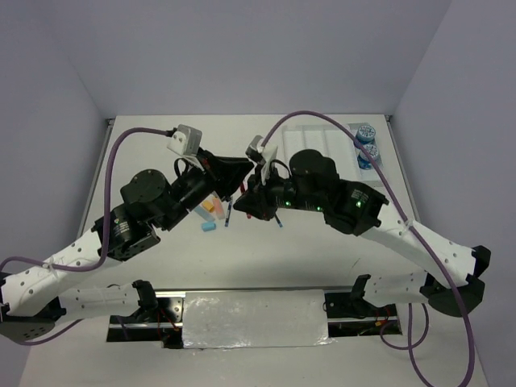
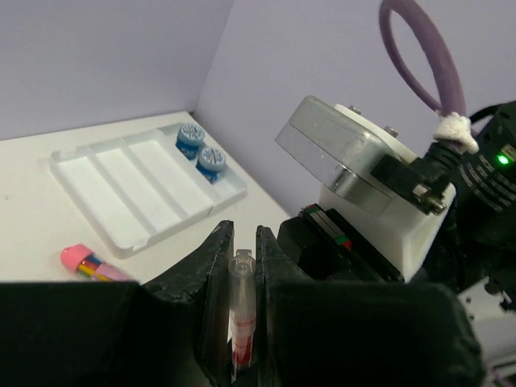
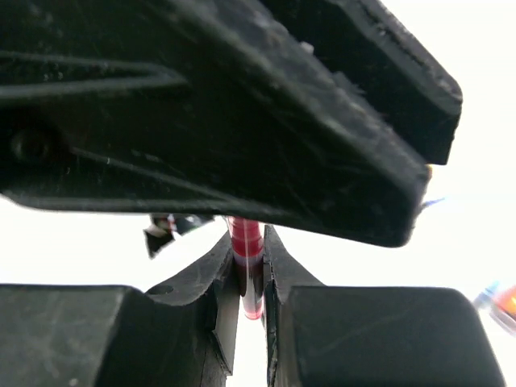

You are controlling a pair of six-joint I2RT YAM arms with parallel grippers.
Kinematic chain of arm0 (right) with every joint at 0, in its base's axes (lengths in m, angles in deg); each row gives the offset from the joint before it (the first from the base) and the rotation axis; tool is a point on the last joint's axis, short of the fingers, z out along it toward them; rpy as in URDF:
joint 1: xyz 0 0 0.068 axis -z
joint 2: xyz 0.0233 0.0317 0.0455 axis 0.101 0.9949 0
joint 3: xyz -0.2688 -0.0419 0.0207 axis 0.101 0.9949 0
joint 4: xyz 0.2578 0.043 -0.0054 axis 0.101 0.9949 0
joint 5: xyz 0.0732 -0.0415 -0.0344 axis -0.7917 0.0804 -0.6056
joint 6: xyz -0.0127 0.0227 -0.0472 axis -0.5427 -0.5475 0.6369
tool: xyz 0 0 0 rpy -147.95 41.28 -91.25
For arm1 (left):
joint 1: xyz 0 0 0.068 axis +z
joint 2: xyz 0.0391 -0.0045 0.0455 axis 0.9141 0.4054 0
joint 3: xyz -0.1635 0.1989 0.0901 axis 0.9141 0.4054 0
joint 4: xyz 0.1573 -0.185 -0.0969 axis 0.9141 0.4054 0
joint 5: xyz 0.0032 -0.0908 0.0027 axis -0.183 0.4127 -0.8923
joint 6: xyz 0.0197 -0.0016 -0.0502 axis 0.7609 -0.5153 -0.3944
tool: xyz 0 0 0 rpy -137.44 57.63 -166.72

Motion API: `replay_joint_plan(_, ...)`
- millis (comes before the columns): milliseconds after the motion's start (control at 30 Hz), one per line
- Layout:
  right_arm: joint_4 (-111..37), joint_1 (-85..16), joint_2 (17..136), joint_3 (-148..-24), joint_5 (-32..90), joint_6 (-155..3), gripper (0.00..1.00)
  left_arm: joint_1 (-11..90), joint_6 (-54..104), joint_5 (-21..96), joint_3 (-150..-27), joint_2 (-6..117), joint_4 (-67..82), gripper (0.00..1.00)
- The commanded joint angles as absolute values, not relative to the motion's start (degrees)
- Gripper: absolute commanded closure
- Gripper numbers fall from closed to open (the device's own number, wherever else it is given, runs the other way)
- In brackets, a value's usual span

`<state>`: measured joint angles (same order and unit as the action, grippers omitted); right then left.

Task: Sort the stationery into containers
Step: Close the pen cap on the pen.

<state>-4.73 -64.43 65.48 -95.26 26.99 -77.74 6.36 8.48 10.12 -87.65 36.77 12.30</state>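
A red pen (image 2: 242, 310) with a clear cap is held between both grippers above the middle of the table. In the left wrist view my left gripper (image 2: 243, 242) is shut on its capped end. My right gripper (image 3: 248, 246) is shut on the red barrel (image 3: 247, 234), right under the left gripper's black fingers (image 3: 242, 105). From above, the right gripper's tip is nearer the front than the left gripper's. The white tray (image 2: 153, 181) (image 1: 314, 143) holds two blue rolls (image 2: 189, 139) (image 2: 211, 160) in its end compartment.
A pink marker (image 2: 85, 261) lies on the table in front of the tray. Under the arms lie an orange marker (image 1: 214, 206), a light-blue piece (image 1: 208, 226) and a blue pen (image 1: 228, 211). The right wrist's camera housing (image 2: 347, 161) hangs close to the left gripper.
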Motion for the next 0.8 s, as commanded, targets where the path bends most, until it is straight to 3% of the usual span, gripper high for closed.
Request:
replay_joint_plan(0, -36.8, -64.3, 58.4, -87.9, 25.3, -81.5, 1.00, 3.9, 11.4, 15.9, -85.8, 34.5, 22.8, 1.00)
replay_joint_plan(100, -39.8, -65.3, 56.2, -80.6, 21.8, -82.7, 1.00, 3.9, 14.8, 20.0, -83.9, 31.4, 17.0, 1.00)
replay_joint_plan(200, -40.7, -65.7, 54.0, -76.4, 22.1, -82.6, 1.00, 3.9, 17.2, 23.6, -84.2, 30.9, 15.0, 0.88)
replay_joint_plan(233, -41.3, -65.8, 53.2, -74.3, 22.5, -82.9, 1.00, 3.9, 17.4, 24.0, -84.4, 30.9, 15.8, 0.75)
replay_joint_plan(400, -41.0, -65.8, 50.8, -72.4, 22.3, -82.7, 1.00, 3.9, 17.1, 23.6, -83.2, 30.1, 16.2, 0.54)
replay_joint_plan(433, -40.6, -65.8, 50.8, -72.5, 22.3, -82.7, 1.00, 3.9, 16.9, 22.4, -82.9, 29.7, 15.7, 0.46)
replay_joint_plan(567, -39.6, -65.9, 51.4, -72.2, 21.5, -82.7, 1.00, 3.9, 16.6, 20.2, -83.3, 28.5, 15.4, 0.37)
replay_joint_plan(700, -38.7, -65.8, 51.7, -71.1, 19.9, -81.8, 1.00, 3.9, 17.8, 20.7, -84.9, 27.9, 15.3, 0.20)
replay_joint_plan(767, -38.3, -65.8, 51.7, -70.6, 18.6, -81.6, 1.00, 3.9, 18.3, 21.6, -84.9, 27.1, 14.6, 0.19)
